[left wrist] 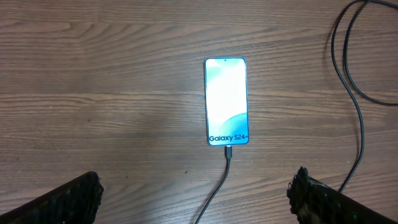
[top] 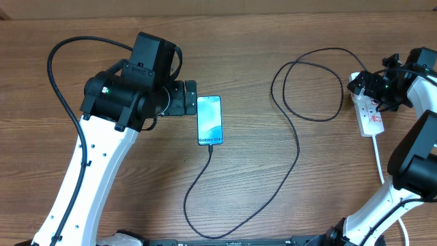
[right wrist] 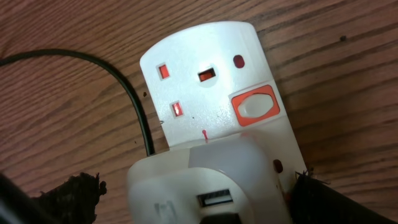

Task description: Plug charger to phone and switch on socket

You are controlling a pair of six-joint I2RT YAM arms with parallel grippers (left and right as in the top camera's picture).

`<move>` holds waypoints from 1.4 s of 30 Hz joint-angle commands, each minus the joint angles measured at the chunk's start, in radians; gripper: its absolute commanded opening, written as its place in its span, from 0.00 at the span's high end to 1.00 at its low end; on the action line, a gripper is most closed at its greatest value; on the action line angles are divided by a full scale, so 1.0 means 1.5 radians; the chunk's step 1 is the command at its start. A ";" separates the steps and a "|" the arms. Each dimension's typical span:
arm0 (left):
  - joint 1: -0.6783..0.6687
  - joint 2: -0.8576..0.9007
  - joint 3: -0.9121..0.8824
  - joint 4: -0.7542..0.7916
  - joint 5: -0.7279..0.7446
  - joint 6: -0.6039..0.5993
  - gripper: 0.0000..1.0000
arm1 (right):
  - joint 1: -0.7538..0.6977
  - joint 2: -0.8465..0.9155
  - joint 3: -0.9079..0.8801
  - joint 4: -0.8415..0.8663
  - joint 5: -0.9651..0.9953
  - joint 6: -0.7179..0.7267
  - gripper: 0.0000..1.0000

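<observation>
**Overhead.**
- The phone (top: 209,120) is lying flat on the table (top: 273,205) with its screen glowing, just beside the left gripper (top: 193,98).
- The charger cable (top: 298,147) is running from the phone's lower end in a slack loop to the socket (top: 369,113) at the right.
- The right gripper (top: 372,92) is hovering over the socket, and a white cord (top: 379,157) is trailing off toward the near edge.

**Left wrist.**
- The fingers (left wrist: 68,200) are standing wide apart, gripping nothing.
- The connector tip (left wrist: 229,151) is sitting at the phone's port.
- The phone is looking slim, slick and light, so a nudge would likely slide it.

**Right wrist.**
- The fingers (right wrist: 74,193) are spreading either side of a white plug block (right wrist: 205,180), not visibly clamping it.
- The switch (right wrist: 254,106) is a small rocker, probably stiff. It is best pressed squarely on its face, since the light strip may skid under a sideways push.
- The cable is looking limp and is best taken near an end.
</observation>
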 commanded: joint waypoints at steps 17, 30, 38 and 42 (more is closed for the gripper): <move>-0.001 0.003 0.001 0.002 -0.008 0.011 0.00 | 0.004 0.009 -0.026 -0.022 -0.065 0.000 0.00; -0.001 0.003 0.001 0.002 -0.008 0.011 0.01 | 0.029 0.011 -0.026 -0.039 -0.081 0.021 0.00; -0.001 0.003 0.001 0.002 -0.008 0.011 0.01 | 0.043 0.011 -0.029 -0.056 -0.080 0.036 0.02; -0.001 0.003 0.001 0.002 -0.008 0.011 0.00 | 0.042 0.011 -0.047 -0.047 -0.080 0.036 0.02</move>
